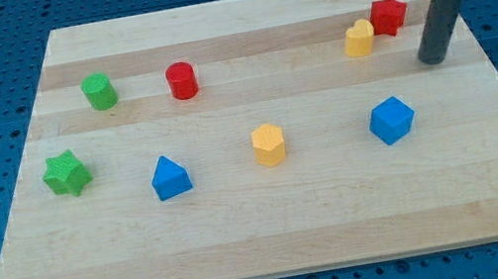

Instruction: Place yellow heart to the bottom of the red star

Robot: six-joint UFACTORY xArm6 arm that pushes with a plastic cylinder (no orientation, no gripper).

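Yellow heart (359, 39) touches red star (388, 15) at its lower left. Tip (434, 60), bare rod gripping nothing, stands right of both. Best approach: circle left, nudge heart rightward under star.

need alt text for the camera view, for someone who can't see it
My tip rests on a wooden board near its right edge, clear of all blocks; the yellow heart touches the red star at the star's lower left. Six other coloured blocks are spread across the board.
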